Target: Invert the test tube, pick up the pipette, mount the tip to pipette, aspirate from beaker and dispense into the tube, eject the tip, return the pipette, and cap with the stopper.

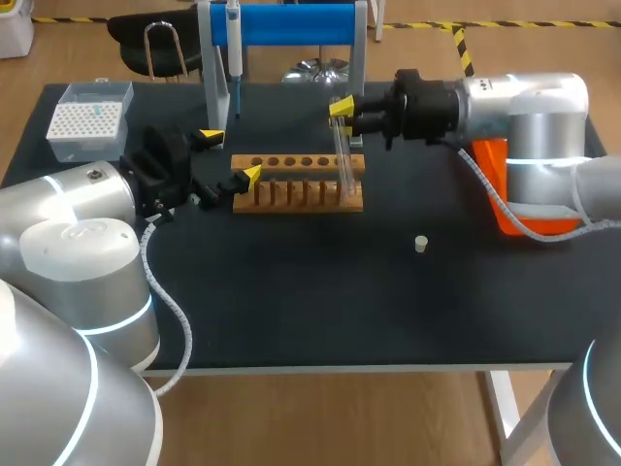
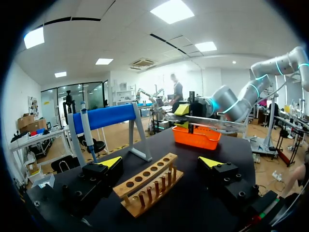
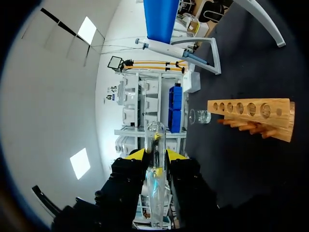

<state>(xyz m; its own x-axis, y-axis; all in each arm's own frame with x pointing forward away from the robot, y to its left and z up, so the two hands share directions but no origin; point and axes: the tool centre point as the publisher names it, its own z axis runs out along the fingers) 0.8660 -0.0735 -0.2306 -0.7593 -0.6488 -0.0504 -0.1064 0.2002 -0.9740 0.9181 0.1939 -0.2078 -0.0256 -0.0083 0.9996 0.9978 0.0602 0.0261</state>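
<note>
My right gripper (image 1: 342, 112) is shut on a clear glass test tube (image 1: 345, 160). It holds the tube near one end, and the rest slants down over the right end of the wooden rack (image 1: 299, 184). In the right wrist view the tube (image 3: 155, 183) lies clamped between the yellow tips of the right gripper (image 3: 155, 155). My left gripper (image 1: 233, 157) stands open at the rack's left end, and the rack (image 2: 147, 186) shows between its fingers (image 2: 112, 162). The pipette (image 1: 234, 49) hangs on the blue stand (image 1: 291, 24). A small stopper (image 1: 421, 244) lies on the mat.
A white tip box (image 1: 89, 118) sits at the back left. An orange basket (image 1: 497, 189) stands under my right arm. A glass beaker (image 3: 199, 116) stands beyond the rack's left end.
</note>
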